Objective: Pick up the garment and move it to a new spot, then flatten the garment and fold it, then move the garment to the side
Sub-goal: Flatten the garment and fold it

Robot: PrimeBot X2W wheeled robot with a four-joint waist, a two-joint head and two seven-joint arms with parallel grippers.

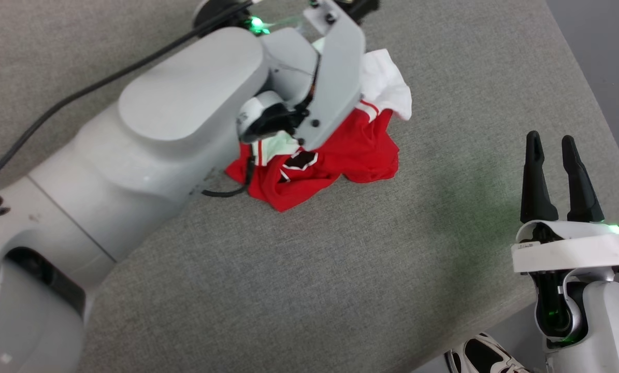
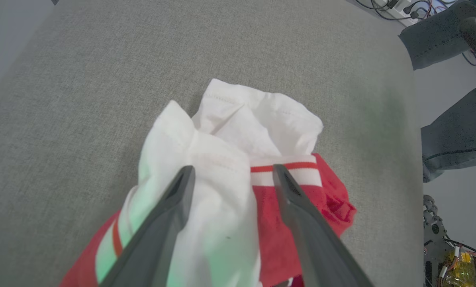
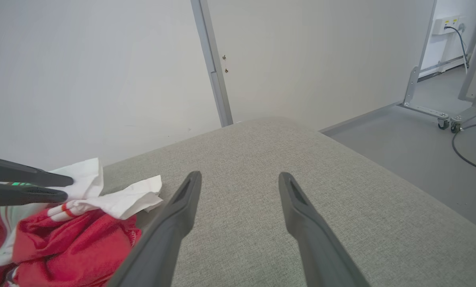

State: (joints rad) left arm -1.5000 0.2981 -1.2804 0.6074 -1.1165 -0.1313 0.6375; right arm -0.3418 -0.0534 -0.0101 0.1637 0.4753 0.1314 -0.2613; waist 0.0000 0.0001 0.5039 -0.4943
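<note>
**Left gripper open over the crumpled top, nothing held yet**

The left gripper [image 2: 233, 169] hangs just above the garment [image 2: 230, 131] with its two fingers spread apart. They straddle a bunched white sleeve fold, and nothing is pinched between them. In the left wrist view the white cloth runs from between the fingers toward 12 o'clock, a red-and-white striped band lies by the finger at 3 o'clock, and red body cloth spills out at 4 and 7 o'clock. The right gripper [image 1: 550, 139] is at 4 o'clock in the head view, well apart from the garment. Its fingers are also spread, with nothing between them.

The garment sits in a loose heap on the grey fabric-covered surface [image 1: 340, 269], at about 12 o'clock from the middle of the head view. White parts lie on the far side, red toward the robot, and a black-and-white emblem [image 1: 300, 160] faces up.

It looks thin, light and limp. It should sag and unfurl when lifted, so there is no risk of breakage, but one pinch may catch several layers or only a sleeve. The raised white fold between the left fingers looks like the easiest hold, and the striped hem gives a firmer edge.

The garment lies straight on the surface, with no basket or box around it.
</note>
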